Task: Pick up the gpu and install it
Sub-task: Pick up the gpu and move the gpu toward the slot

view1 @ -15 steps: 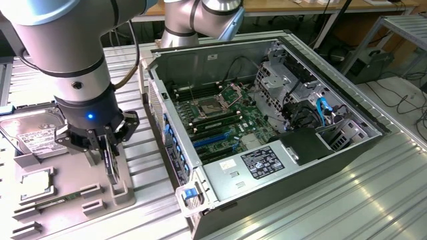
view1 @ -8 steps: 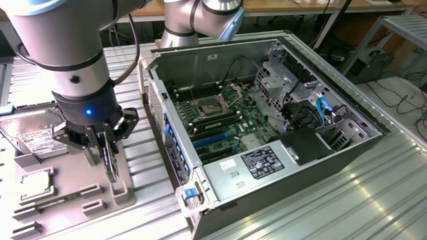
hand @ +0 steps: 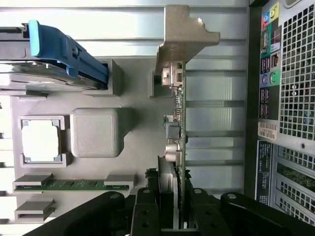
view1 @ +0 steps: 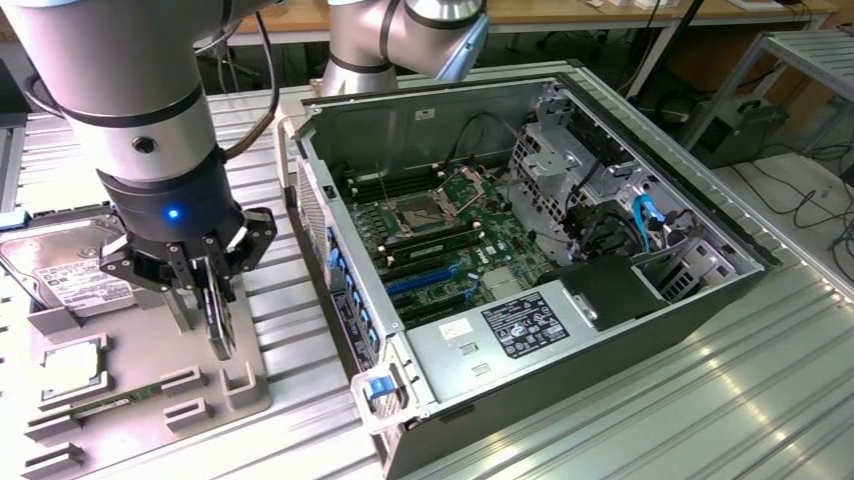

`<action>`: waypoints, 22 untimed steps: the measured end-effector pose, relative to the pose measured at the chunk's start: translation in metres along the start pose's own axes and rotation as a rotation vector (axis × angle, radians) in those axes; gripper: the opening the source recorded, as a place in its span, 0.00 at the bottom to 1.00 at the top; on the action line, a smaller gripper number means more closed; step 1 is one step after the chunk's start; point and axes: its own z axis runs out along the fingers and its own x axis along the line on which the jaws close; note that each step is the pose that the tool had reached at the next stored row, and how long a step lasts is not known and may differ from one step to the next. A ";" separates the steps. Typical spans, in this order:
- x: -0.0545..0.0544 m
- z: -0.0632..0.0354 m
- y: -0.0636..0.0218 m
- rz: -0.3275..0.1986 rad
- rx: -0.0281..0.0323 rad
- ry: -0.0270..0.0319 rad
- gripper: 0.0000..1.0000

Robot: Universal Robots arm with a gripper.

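Arm pose: the arm (view1: 147,120) stands in the left part of the exterior view, its wrist pointing straight down over the grey tray (view1: 140,345).

End effector: the gripper (view1: 214,290) is pinching the gpu (view1: 220,320). In the wrist view the fingers (hand: 147,206) press on both faces of the card (hand: 180,128), with the gripper (hand: 172,196) centred on its edge.

Task item: the gpu hangs on edge, upright, over the tray's right side. Its silver bracket (hand: 184,34) is at the end away from the gripper. Whether its lower end touches the tray cannot be told.

Surroundings: the hard drive (view1: 60,275) and CPU chip (view1: 74,365) lie in the tray at lower left. The open computer case (view1: 400,130) lies at frame centre, just beside the tray, with its motherboard (view1: 454,240) exposed.
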 end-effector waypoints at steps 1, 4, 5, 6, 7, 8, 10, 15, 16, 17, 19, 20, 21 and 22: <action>0.000 -0.0015 0.0000 0.000 0.0000 -0.0001 0.28; 0.000 -0.0058 0.0000 0.000 0.0000 0.0000 0.28; 0.000 -0.0071 -0.0001 0.000 0.0000 -0.0001 0.28; 0.000 -0.0086 -0.0001 0.000 -0.0001 -0.0001 0.28; 0.000 -0.0108 -0.0001 0.000 0.0000 0.0000 0.28; 0.000 -0.0129 -0.0001 0.000 -0.0001 -0.0001 0.28; 0.000 -0.0153 -0.0001 0.000 0.0000 -0.0001 0.28; 0.000 -0.0214 -0.0002 0.000 0.0000 0.0000 0.28; 0.000 -0.0225 -0.0002 0.000 -0.0001 -0.0001 0.28; 0.000 -0.0235 -0.0002 0.000 -0.0001 -0.0001 0.28; 0.000 -0.0259 -0.0002 0.000 -0.0001 0.0000 0.28; 0.000 -0.0269 -0.0002 0.000 0.0000 -0.0001 0.28; 0.000 -0.0280 -0.0002 0.000 0.0000 0.0000 0.28; 0.000 -0.0293 -0.0003 0.000 0.0000 -0.0001 0.28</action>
